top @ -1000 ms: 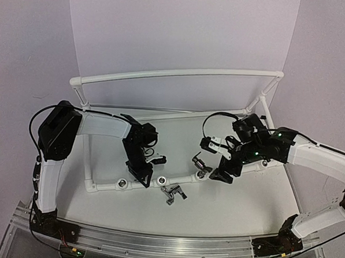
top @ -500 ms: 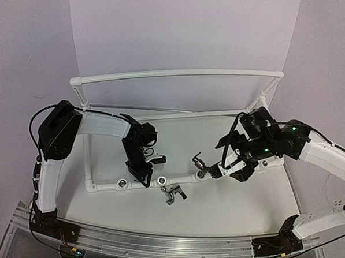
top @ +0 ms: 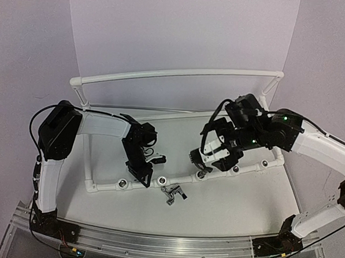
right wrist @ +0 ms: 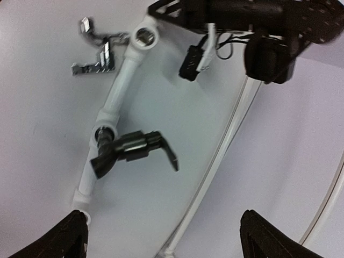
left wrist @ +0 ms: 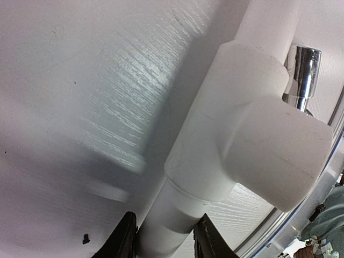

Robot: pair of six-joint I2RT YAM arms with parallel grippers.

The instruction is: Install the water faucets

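Seated faucet (right wrist: 133,152) is standing in the smooth white pipe (left wrist: 183,204), loose faucet (right wrist: 95,58) lying on the tabletop (right wrist: 43,134): 2 angular metal pieces. The left tool (left wrist: 164,244) is pinching the pipe; the right tool (right wrist: 167,234) is gaping, empty.

White pipe (left wrist: 167,223) between gripper fingers (left wrist: 123,243)

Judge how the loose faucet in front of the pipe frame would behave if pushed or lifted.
The loose faucet looks like shiny metal, so probably stiff and slippery in jaws. Its angular levers lie sprawled on the table, so pushed it would likely slide or pivot, not roll.
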